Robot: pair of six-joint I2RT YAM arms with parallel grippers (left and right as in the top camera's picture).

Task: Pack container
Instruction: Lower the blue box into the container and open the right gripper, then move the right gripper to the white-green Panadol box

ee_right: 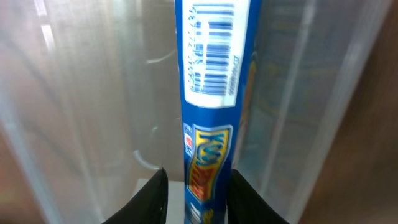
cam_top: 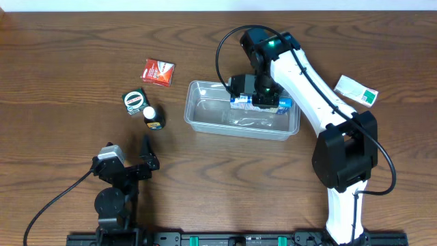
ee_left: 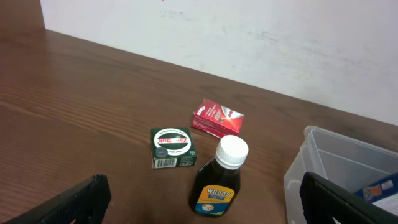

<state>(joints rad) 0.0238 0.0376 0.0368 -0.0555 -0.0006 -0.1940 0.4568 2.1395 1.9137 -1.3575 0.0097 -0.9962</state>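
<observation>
Right claw (ee_right: 199,177) astride blue carton (ee_right: 208,112), barcode (ee_right: 213,56) seen wrist-side only

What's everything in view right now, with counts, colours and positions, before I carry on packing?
table: 1, brown wood, under everything
container: 1, clear plastic, table centre
carton: 1, blue and white, in the container by its far wall
red packet: 1, red, left of the container, far side
green box: 1, green with a white label, left of the container
bottle: 1, dark with a white cap, right beside the green box
white packet: 1, white and green, right of the container
left gripper: 1, black, open, empty, near left
right gripper: 1, black, open, jaws either side of the carton
</observation>
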